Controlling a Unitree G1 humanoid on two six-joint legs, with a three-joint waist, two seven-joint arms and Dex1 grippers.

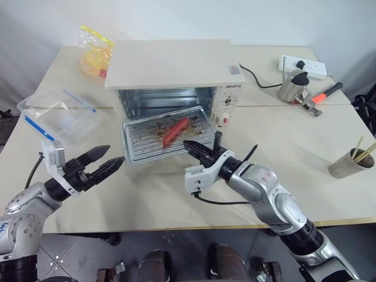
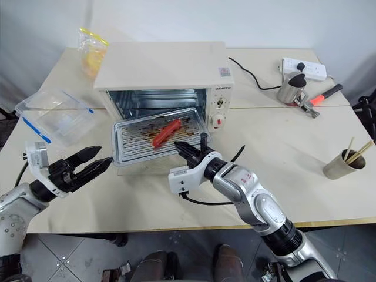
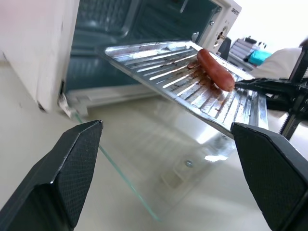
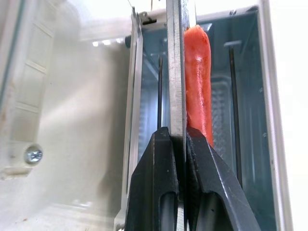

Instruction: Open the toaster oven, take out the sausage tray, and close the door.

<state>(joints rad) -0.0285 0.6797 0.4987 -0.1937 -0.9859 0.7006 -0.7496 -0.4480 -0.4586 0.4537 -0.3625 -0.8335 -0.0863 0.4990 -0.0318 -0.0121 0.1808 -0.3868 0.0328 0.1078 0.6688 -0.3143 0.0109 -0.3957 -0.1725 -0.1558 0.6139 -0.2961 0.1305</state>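
The cream-white toaster oven stands mid-table. Its door lies folded down flat, and the glass pane shows below the tray. The silvery sausage tray is almost fully out of the oven, tilted, with one red sausage on its ridged bottom. My right gripper is shut on the tray's front rim, close to the sausage. My left gripper hangs open just left of the tray's front corner, touching nothing; its fingers frame the tray from the side.
A clear plastic container with blue trim and a yellow bag lie left of the oven. At the right are a metal cup, a power strip, an orange-handled tool and a cup of chopsticks. The black cord runs behind the oven.
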